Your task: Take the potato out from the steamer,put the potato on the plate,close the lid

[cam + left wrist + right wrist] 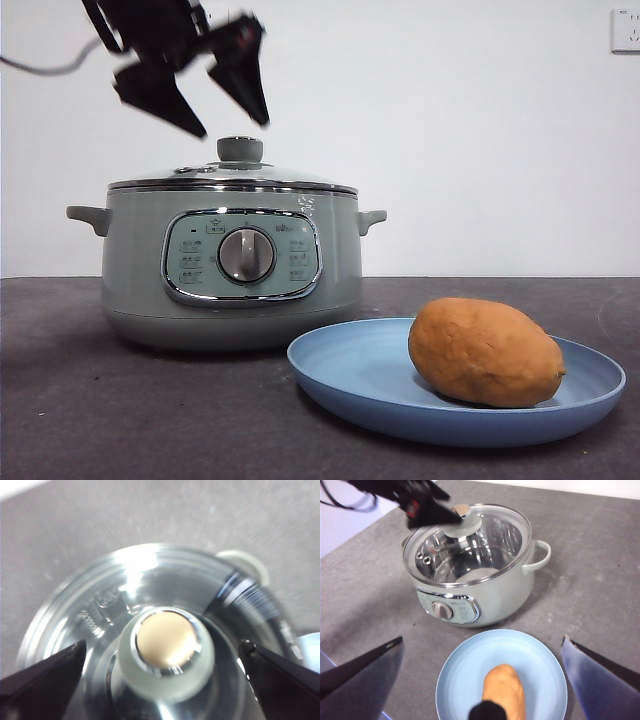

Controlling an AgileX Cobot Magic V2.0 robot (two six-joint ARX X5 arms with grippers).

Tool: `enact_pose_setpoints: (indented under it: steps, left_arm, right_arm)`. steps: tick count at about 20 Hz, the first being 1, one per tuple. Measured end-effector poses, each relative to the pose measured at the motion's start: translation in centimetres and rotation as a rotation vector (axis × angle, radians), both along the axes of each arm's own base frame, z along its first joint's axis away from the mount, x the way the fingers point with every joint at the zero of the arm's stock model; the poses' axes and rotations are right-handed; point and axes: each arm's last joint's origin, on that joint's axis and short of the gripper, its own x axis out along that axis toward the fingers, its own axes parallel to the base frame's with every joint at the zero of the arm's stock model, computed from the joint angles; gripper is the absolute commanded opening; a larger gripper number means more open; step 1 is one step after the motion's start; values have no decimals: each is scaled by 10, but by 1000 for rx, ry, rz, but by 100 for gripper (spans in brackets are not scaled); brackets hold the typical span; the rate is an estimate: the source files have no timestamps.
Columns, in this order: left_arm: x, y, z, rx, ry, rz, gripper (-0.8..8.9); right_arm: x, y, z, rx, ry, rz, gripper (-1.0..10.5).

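Observation:
The sage-green steamer [232, 265] stands at the left with the glass lid [232, 178] resting shut on it. My left gripper [228, 125] hangs open just above the lid's pale green knob [240, 149], one jaw on each side, not touching; the left wrist view shows the knob [167, 652] between the spread jaws. The orange-brown potato [485, 352] lies on the light blue plate [350, 370] in front right of the steamer. My right gripper [482, 680] is open and empty, high up and off to the side of the plate [470, 680] and potato [504, 690].
A dark grey tabletop [60, 400] carries everything. A white wall stands behind with a socket [625, 30] at the top right. The steamer's side handles [88, 217] stick out left and right.

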Motion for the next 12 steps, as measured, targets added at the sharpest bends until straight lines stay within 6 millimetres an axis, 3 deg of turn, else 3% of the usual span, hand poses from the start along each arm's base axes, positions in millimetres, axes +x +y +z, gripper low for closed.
enact_pose_setpoints:
  steps: [4,7,9,11,12]
  left_arm:
    - [-50,21,40,-9,7,9,594]
    - [-92,38,56,-2,89,8,556]
    - [-119,47,64,-21,134,-23,301]
    - [-140,54,71,-51,160,-63,-25]
    - [-148,57,73,-57,165,-71,-7]
  right_arm:
    - [-2,-1,-5,-29,48,2,626]
    - [-6,-1,-10,-28,132,77,581]
    - [-8,-1,-11,-12,165,123,407]
    - [-9,0,-12,-7,185,141,142]
    - [-9,0,-13,-6,192,149,1]
